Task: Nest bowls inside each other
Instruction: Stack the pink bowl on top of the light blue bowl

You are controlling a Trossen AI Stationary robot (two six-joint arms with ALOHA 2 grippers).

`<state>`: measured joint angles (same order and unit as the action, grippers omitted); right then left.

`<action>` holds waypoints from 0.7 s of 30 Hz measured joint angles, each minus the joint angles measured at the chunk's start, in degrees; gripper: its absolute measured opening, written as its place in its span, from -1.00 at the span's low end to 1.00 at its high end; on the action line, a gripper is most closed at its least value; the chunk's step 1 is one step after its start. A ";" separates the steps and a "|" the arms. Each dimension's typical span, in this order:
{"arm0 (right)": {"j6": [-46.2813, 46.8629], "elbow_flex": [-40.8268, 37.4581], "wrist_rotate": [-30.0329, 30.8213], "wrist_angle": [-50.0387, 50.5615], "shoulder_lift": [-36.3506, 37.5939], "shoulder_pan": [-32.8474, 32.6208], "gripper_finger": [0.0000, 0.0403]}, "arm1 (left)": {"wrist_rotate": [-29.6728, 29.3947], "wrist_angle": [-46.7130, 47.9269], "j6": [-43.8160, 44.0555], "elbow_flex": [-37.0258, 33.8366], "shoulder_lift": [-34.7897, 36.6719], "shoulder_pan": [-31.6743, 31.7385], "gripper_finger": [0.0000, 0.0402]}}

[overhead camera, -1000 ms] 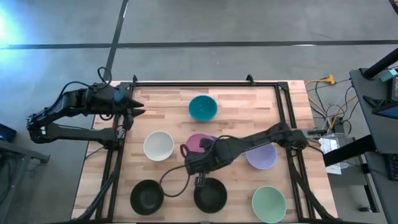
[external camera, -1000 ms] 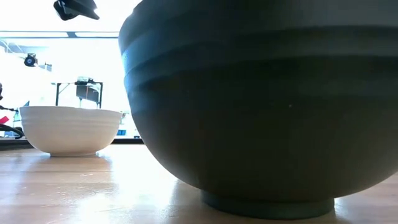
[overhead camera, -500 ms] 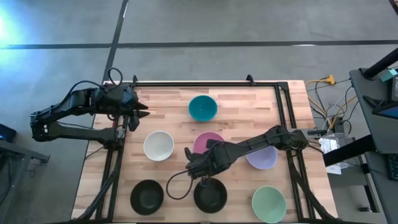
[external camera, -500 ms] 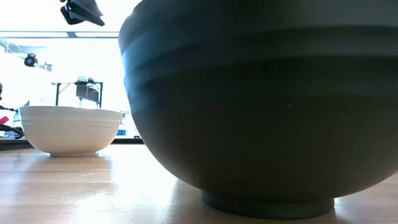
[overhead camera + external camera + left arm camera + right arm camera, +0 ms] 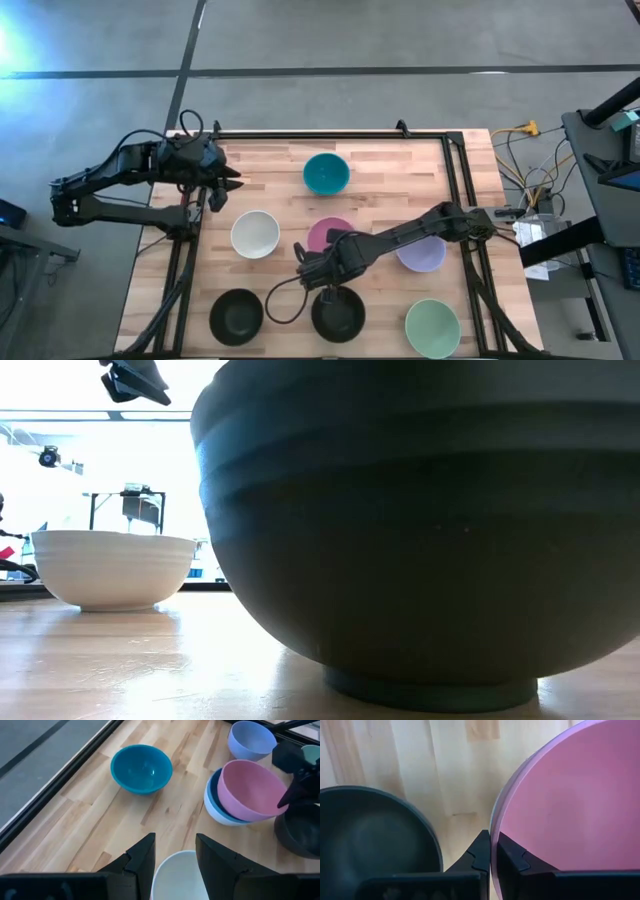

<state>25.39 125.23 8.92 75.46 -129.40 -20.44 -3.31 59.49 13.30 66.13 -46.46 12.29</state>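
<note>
Pink bowl (image 5: 330, 234): tilted, nested atop blue (image 5: 214, 795) and white bowls (image 5: 220, 816), mid-bench
Teal bowl (image 5: 326, 173): upright, alone at far side
White bowl (image 5: 255, 234): upright, left of stack
Lavender bowl (image 5: 421, 253): right of stack
Black bowls (image 5: 237, 314): two along near edge (image 5: 338, 316)
Pale green bowl (image 5: 433, 328): near right corner

My bench in a robotics lab or workshop.
My butcher-block table (image 5: 270, 190) sits in a black metal frame (image 5: 330, 133) on a bare grey concrete floor (image 5: 400, 40) with dark seams; at three o'clock, loose cables (image 5: 530, 185) run to an equipment bench (image 5: 600, 170), and the low view looks into a bright room with a metal stand (image 5: 128, 510).
</note>
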 joint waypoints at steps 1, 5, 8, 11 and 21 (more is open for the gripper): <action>0.03 -0.77 -0.83 -0.61 0.00 0.09 -0.96 | 0.00 0.03 -0.04 0.00 0.00 0.00 -0.38; 0.04 -3.79 -1.93 -0.74 -0.02 0.49 -0.96 | 0.02 0.08 -0.15 0.00 0.16 0.00 -0.38; 0.04 -4.66 -2.78 -0.92 -0.02 0.86 -0.96 | 0.04 0.08 -0.17 0.00 0.22 0.00 -0.38; 0.06 -5.00 -4.30 -1.29 -0.02 1.12 -0.92 | 0.04 0.10 -0.17 0.02 0.11 0.00 -0.38; 0.47 -2.11 -5.93 -2.67 1.23 1.55 -0.53 | 0.09 0.15 -0.20 0.02 -0.07 0.00 -0.38</action>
<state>25.86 123.11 2.99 72.79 -128.17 -18.89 -3.22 59.64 13.10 66.15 -46.53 12.29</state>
